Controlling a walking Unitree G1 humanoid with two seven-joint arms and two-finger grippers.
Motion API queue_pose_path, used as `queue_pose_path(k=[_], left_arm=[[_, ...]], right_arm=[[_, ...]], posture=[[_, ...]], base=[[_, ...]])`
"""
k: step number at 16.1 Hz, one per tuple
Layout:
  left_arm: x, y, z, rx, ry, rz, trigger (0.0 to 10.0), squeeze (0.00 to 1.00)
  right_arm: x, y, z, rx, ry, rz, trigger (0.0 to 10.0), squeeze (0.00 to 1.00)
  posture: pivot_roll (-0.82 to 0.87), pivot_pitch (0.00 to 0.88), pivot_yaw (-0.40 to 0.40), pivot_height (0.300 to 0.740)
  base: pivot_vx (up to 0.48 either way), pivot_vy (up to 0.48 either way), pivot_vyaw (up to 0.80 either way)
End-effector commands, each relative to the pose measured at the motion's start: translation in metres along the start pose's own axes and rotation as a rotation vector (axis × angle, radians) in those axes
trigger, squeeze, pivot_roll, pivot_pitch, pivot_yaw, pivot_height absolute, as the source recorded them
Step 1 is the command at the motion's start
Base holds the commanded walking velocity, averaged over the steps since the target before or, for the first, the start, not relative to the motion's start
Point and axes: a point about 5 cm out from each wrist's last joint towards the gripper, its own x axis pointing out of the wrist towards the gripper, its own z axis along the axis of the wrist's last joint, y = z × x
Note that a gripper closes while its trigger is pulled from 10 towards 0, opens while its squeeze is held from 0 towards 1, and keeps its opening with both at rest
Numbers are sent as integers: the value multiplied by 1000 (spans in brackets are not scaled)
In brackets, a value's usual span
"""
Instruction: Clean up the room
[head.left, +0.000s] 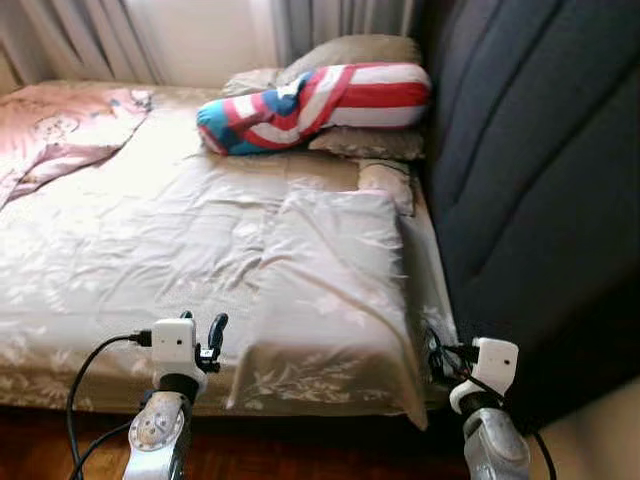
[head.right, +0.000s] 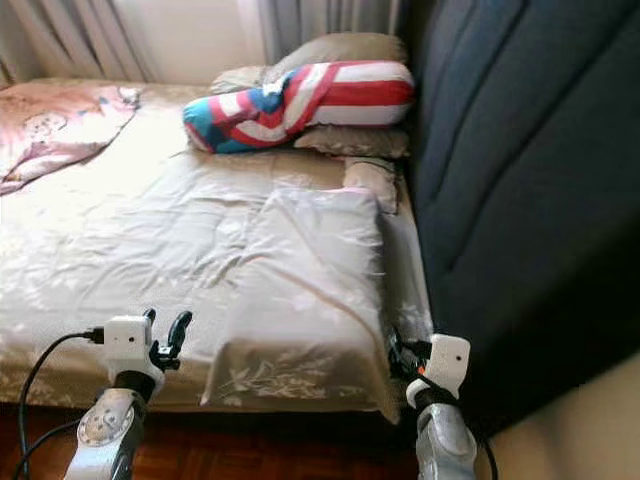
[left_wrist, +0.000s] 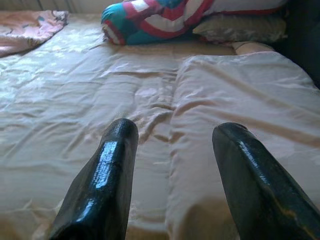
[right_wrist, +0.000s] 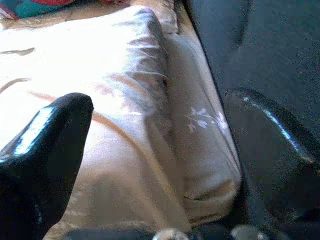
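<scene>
A bed with a creased beige satin sheet (head.left: 150, 230) lies before me. A beige pillow (head.left: 325, 290) rests flat at its near right corner. A red, white and blue striped bolster (head.left: 310, 105) leans on more beige pillows (head.left: 365, 142) at the far end. A pink blanket (head.left: 60, 125) is bunched at the far left. My left gripper (head.left: 203, 326) hovers open at the bed's near edge, just left of the flat pillow (left_wrist: 240, 100). My right gripper (right_wrist: 160, 100) is open at the pillow's right corner, beside the mattress edge (right_wrist: 200, 125).
A dark padded headboard (head.left: 540, 170) runs along the right side of the bed, close to my right arm. Curtains (head.left: 90, 35) hang behind the bed. Dark wooden floor (head.left: 40, 450) shows below the bed's near edge.
</scene>
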Motion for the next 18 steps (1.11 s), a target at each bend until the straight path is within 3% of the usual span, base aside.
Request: queue_pose_path(k=[1, 3, 11, 18], left_arm=[[-1, 3, 2, 5, 4, 12, 10000, 0], [-1, 4, 4, 6, 5, 17, 10000, 0], [4, -7, 14, -19, -14, -31, 10000, 0], [-4, -7, 9, -34, 11, -16, 10000, 0]], right_arm=[[0, 3, -1, 3, 9, 10, 10000, 0], [-1, 3, -1, 2, 14, 9, 10000, 0], [1, 5, -1, 14, 24, 13, 10000, 0], [2, 7, -1, 13, 35, 40, 10000, 0]], posture=[[44, 104, -62, 740], [43, 105, -63, 740], [46, 100, -56, 740], [44, 91, -51, 740]], base=[[0, 480, 0], [0, 377, 0], [0, 0, 0], [0, 0, 0]])
